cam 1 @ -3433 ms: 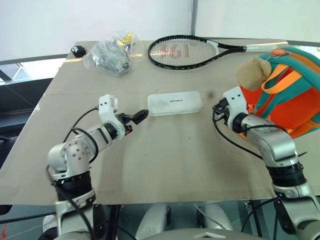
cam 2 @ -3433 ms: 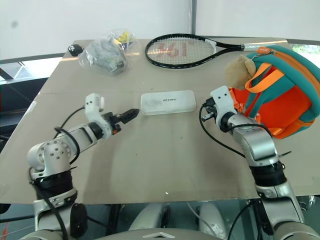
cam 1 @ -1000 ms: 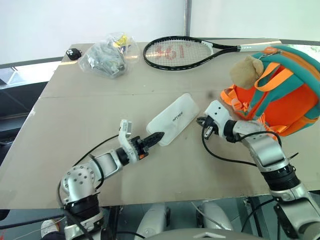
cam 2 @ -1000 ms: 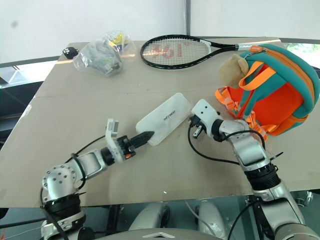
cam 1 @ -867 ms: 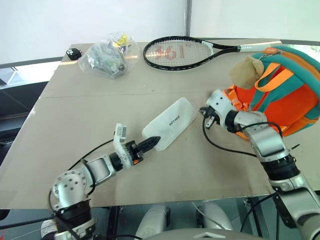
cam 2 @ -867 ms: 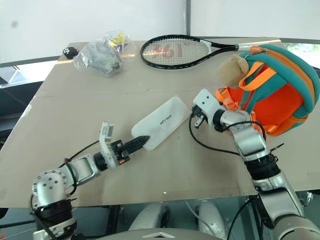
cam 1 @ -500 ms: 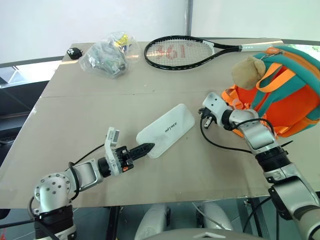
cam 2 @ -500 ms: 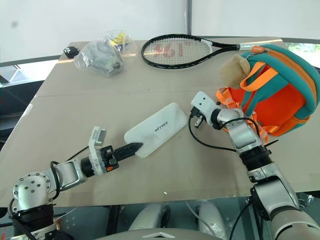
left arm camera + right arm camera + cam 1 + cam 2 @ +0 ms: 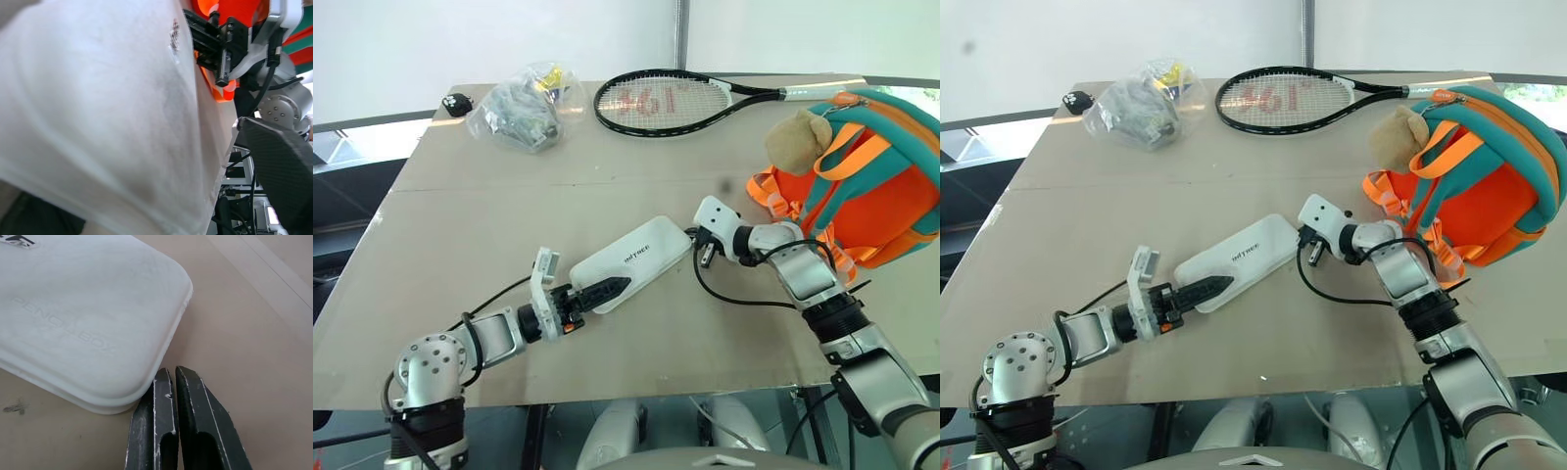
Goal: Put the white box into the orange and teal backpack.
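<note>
Flat white rectangular box (image 9: pixel 628 263) with rounded corners and small dark lettering lies diagonally mid-table on the tan tabletop (image 9: pixel 460 215). Left gripper (image 9: pixel 607 289) at its near-left end, black fingers over the lid edge; can't tell whether they clamp it. Right gripper (image 9: pixel 693 238) at the box's far-right end, tips against the corner. Small soft teal backpack (image 9: pixel 867 191) with orange panel and straps stands at the table's right edge, tan plush bear (image 9: pixel 796 142) at its top left. Black tennis racket (image 9: pixel 671 101) lies along the far edge, clear plastic bag (image 9: pixel 524 108) of grey and yellow items to its left, small black object (image 9: pixel 460 102) beyond it.
</note>
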Tool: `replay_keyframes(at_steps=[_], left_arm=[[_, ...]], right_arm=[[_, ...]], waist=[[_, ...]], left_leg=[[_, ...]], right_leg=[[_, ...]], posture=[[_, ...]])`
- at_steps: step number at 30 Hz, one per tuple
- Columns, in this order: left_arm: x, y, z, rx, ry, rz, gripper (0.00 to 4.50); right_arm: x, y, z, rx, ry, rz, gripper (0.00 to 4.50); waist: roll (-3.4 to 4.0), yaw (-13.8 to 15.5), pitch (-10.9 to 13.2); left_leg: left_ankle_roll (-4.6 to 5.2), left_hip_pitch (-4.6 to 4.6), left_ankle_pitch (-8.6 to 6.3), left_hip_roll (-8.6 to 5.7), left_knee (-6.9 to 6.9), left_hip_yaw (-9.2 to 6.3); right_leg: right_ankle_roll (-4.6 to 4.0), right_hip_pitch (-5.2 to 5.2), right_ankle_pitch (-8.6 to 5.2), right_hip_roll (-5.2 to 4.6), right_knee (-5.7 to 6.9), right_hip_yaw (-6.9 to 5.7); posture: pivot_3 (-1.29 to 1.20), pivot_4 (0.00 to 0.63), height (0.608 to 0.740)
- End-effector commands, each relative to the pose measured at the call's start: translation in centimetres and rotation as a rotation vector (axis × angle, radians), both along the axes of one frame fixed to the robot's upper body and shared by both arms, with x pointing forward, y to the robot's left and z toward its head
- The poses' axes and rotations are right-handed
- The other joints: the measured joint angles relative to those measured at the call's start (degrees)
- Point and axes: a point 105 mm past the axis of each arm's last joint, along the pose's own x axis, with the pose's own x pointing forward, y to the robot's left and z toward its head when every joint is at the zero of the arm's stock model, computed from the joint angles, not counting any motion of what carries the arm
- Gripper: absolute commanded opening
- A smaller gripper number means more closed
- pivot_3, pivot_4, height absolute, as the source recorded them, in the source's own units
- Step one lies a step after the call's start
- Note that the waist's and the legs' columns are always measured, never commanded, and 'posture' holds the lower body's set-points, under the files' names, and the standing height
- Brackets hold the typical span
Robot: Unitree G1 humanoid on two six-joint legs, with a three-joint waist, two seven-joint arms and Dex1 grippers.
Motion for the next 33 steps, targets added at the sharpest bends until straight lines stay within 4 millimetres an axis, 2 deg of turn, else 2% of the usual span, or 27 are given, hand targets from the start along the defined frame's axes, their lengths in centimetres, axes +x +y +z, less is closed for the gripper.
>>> replay_keyframes(at_steps=[1, 2, 4, 9, 10, 13, 17, 18, 20, 22, 25, 27, 28, 33], left_arm=[[0.7, 0.1, 0.6, -0.030, -0.027, 0.040, 4.44], [0.9, 0.2, 0.6, -0.042, -0.023, 0.053, 3.98], [1.0, 0.2, 0.9, -0.093, -0.017, 0.059, 3.68], [1.0, 0.2, 1.2, -0.155, 0.006, 0.066, 1.31], [1.0, 0.3, 1.2, -0.160, 0.007, 0.067, 1.21], [0.9, 0.2, 1.4, -0.179, 0.008, 0.070, 1.20], [0.8, -0.2, 2.0, -0.145, -0.042, 0.054, 1.20], [0.9, -0.4, 2.3, -0.135, -0.065, 0.051, 1.20], [1.5, -1.1, 3.3, -0.110, -0.144, 0.043, 1.20], [2.0, -1.6, 3.9, -0.079, -0.205, 0.037, 1.20], [2.6, -1.9, 4.3, -0.052, -0.253, 0.030, 1.20], [3.0, -2.1, 4.6, -0.039, -0.285, 0.011, 1.20], [3.1, -2.3, 4.7, -0.033, -0.300, -0.003, 1.20], [3.8, -2.9, 5.3, 0.022, -0.403, -0.069, 1.20]], right_arm=[[-0.7, 0.8, 1.2, 0.013, -0.038, 0.048, 0.00], [-0.8, 0.8, 1.1, 0.013, -0.037, 0.051, 0.00], [-1.1, 0.8, 1.1, 0.015, -0.031, 0.058, 0.00], [-1.9, 0.2, 0.9, 0.017, -0.024, 0.054, 0.00], [-2.0, 0.0, 1.0, 0.023, -0.022, 0.046, 0.00], [-2.5, -1.2, 1.9, 0.074, -0.037, 0.000, 0.00], [-3.8, -2.9, 4.8, 0.233, -0.030, -0.080, 0.00], [-4.2, -3.4, 5.8, 0.295, -0.028, -0.118, 0.26], [-6.9, -5.1, 8.1, 0.434, -0.010, -0.172, 0.83], [-10.2, -6.2, 9.6, 0.529, 0.015, -0.195, 1.81], [-14.7, -7.7, 9.6, 0.535, 0.079, -0.203, 3.29], [-15.9, -9.6, 8.8, 0.468, 0.105, -0.307, 4.27], [-16.0, -10.9, 8.5, 0.440, 0.098, -0.388, 4.43], [-15.1, -15.7, 8.6, 0.424, 0.015, -0.731, 4.43]], waist=[[0.00, 0.0, 0.0], [0.00, 0.1, 0.0], [0.00, 0.1, 0.0], [-0.01, 0.1, 0.0], [-0.02, 0.0, 0.0], [-0.02, 0.1, 0.0], [-0.01, 0.3, 0.0], [-0.01, 0.3, 0.0], [-0.01, 0.7, 0.0], [0.02, 1.7, 0.0], [0.04, 2.0, 0.1], [0.06, 1.8, 0.1], [0.07, 1.7, 0.1], [0.08, 1.6, 0.1]], left_leg=[[0.00, 0.00, 0.00, 0.00, 0.01, 0.00], [0.00, 0.00, 0.00, 0.00, 0.01, 0.00], [0.00, 0.00, 0.00, 0.00, 0.01, 0.00], [0.00, -0.02, 0.00, 0.00, 0.01, 0.00], [0.00, -0.01, 0.00, 0.00, 0.00, 0.00], [0.00, -0.01, 0.00, 0.00, 0.00, -0.01], [0.00, -0.07, 0.00, 0.00, 0.00, -0.02], [0.00, -0.06, 0.00, 0.00, 0.00, -0.01], [0.00, -0.08, 0.00, 0.01, -0.03, -0.06], [0.00, -0.22, 0.00, 0.01, -0.06, -0.16], [0.01, -0.38, -0.01, 0.01, -0.10, -0.20], [0.02, -0.38, -0.01, -0.02, -0.10, -0.16], [0.03, -0.36, -0.02, -0.03, -0.10, -0.11], [0.03, -0.13, -0.01, 0.02, -0.10, 0.04]], right_leg=[[0.00, 0.00, 0.00, 0.00, 0.00, 0.00], [0.00, 0.00, 0.00, 0.00, 0.00, 0.00], [0.00, 0.00, 0.00, 0.00, 0.00, 0.01], [0.00, 0.00, 0.00, -0.01, -0.01, 0.00], [0.00, 0.00, 0.00, 0.00, -0.01, 0.01], [0.00, 0.00, 0.00, 0.00, -0.01, 0.00], [0.00, 0.00, 0.00, -0.01, -0.09, 0.00], [0.00, 0.00, 0.00, -0.01, -0.09, 0.01], [0.00, 0.00, 0.00, -0.01, -0.10, -0.01], [0.00, -0.01, 0.00, -0.01, -0.23, -0.12], [0.00, 0.02, 0.00, -0.02, -0.59, -0.18], [0.00, 0.03, 0.00, -0.03, -0.66, -0.15], [0.00, 0.05, 0.00, -0.03, -0.65, -0.13], [0.00, 0.17, 0.00, 0.09, -0.54, 0.03]], posture=[[0.00, 0.150, 0.740], [0.00, 0.150, 0.740], [0.00, 0.150, 0.740], [0.00, 0.150, 0.740], [0.00, 0.150, 0.740], [0.00, 0.150, 0.740], [0.00, 0.150, 0.740], [0.00, 0.150, 0.740], [0.00, 0.150, 0.740], [0.00, 0.150, 0.740], [0.00, 0.150, 0.740], [0.00, 0.150, 0.740], [0.00, 0.150, 0.740], [0.00, 0.150, 0.740]])
